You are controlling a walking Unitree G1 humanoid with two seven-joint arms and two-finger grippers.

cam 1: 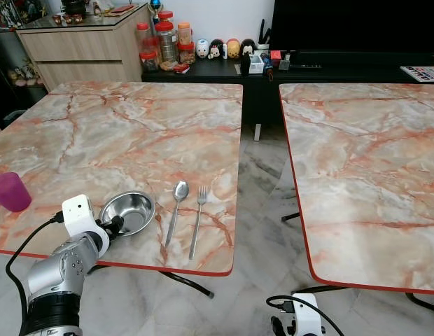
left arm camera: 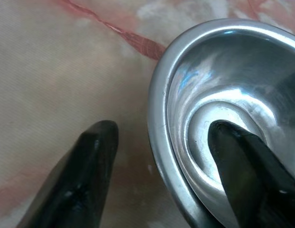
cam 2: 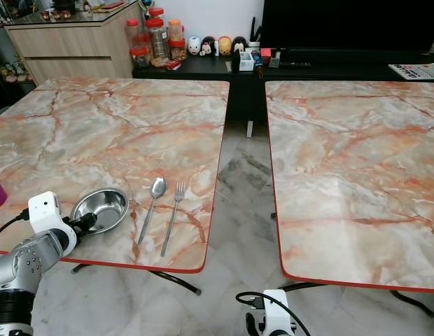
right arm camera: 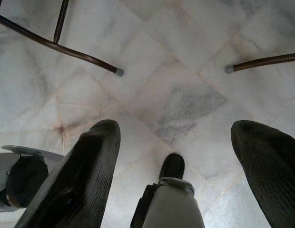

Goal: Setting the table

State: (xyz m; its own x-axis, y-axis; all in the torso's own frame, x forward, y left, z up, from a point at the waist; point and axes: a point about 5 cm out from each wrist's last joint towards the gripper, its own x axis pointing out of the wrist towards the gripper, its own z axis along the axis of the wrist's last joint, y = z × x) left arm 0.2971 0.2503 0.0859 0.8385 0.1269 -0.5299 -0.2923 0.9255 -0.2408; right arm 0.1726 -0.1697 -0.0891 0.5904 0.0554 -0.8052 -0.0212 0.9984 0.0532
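Polished, thin and slick, the round stainless-steel bowl (cam 1: 127, 213) beside the metal spoon (cam 1: 176, 210) looked light, so my left gripper (left arm camera: 159, 156) straddled its rim, fingers spread, unclamped.

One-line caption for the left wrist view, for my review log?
Left gripper open astride the rim of the steel bowl, one finger inside, one outside over the marble table.

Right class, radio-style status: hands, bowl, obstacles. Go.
Left hand open, fingers straddling the steel bowl rim at the table near edge. Right hand open, idle over floor. Spoon and fork beside bowl, not touching.
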